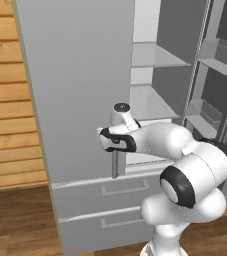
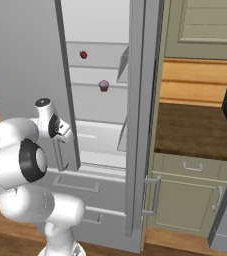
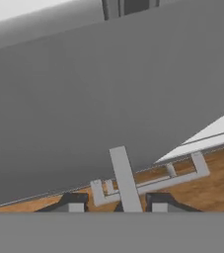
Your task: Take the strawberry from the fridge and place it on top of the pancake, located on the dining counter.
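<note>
Wood-panelled kitchen, fridge [image 1: 75, 100] ahead, its right door ajar. My claw [image 3: 117, 203] is open around the left door's handle [image 3: 124, 180] near its upper end; a crooked pull could slip it off. Forearm level, elbow folded back. Strawberry [image 2: 83, 54] sits on an upper shelf (cupcake [image 2: 103, 85] below).

Fridge [image 2: 30, 60], right door swung open, from my right base camera: white shelves inside. Upper shelf [image 2: 102, 62] — one strawberry [image 2: 83, 54], toward its left end. Next shelf down [image 2: 92, 89] — one pink-frosted cupcake [image 2: 103, 85], right of and below the berry, well apart from it. Lowest white shelf [image 2: 100, 132] — I can make out nothing on it.
</note>
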